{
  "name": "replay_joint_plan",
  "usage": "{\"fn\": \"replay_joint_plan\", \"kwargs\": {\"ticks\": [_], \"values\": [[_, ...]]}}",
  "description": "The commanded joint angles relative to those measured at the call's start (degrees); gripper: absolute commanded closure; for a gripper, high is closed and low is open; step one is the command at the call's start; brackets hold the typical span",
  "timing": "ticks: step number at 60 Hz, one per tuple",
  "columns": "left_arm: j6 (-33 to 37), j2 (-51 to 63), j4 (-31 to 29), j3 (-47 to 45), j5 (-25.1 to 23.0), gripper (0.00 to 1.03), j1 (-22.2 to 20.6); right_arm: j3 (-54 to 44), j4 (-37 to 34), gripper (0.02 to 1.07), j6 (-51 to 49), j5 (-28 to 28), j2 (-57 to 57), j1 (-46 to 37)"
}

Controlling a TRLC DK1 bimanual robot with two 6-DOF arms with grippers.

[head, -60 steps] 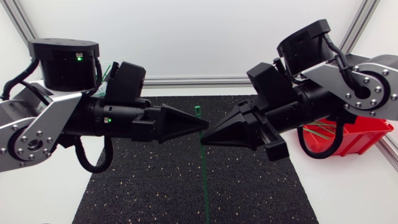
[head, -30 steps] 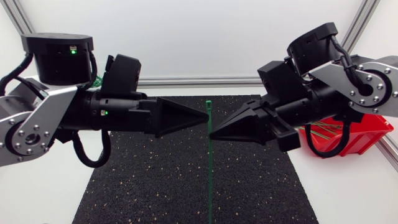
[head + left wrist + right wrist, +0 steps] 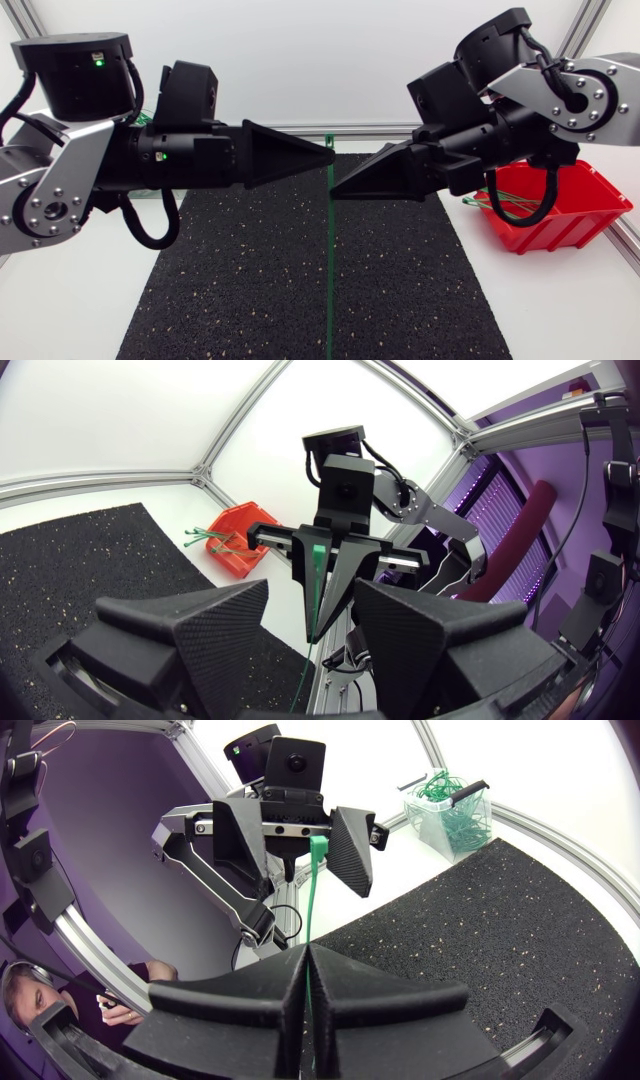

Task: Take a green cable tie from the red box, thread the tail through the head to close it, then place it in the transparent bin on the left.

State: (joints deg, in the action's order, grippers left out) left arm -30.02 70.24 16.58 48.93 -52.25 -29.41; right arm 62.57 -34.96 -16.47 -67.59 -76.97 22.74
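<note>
Since 0.5 s ago both arms have lifted toward the upper part of the head view. The left claw (image 3: 325, 155), whose tip was at mid-height, now sits higher at the centre of the frame. The right claw (image 3: 338, 188) has risen with it, its tip again slightly lower and just right of centre. The green cable tie (image 3: 328, 260) has gone up with them. Its head, 1 s ago lower and a little left of centre, now pokes above the left claw's tip, close to the far edge of the black mat (image 3: 250, 280). From there the strip runs straight down the centre to the bottom edge of the frame. In the right wrist view the right claw's 2 fingers are pressed together on the tie, pinching the strip below its head, and the head end stands up ahead of the fingertips. The left claw faces it tip to tip with its 2 fingers spread. The tie's head shows in the gap between them, and whether either finger touches it cannot be told. The red box (image 3: 560, 215) lies at the right of the frame under the right arm, on the white surface (image 3: 560, 310), with green ties inside. The transparent bin (image 3: 450, 815), also holding green ties, stands beyond the left arm, beside the mat.
</note>
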Motion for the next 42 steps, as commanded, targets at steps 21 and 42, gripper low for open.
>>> {"fn": "replay_joint_plan", "kwargs": {"ticks": [21, 42], "values": [[-2.06, 2.54, 3.99, 0.03, -0.49, 0.61, -0.12, 2.21, 0.51, 1.01, 2.58, -3.16, -4.42, -2.09], [-2.06, 3.33, 4.60, -0.24, -0.22, 0.75, -0.65, 2.03, 0.86, 1.01, 2.76, -3.42, -4.59, -1.38]]}}
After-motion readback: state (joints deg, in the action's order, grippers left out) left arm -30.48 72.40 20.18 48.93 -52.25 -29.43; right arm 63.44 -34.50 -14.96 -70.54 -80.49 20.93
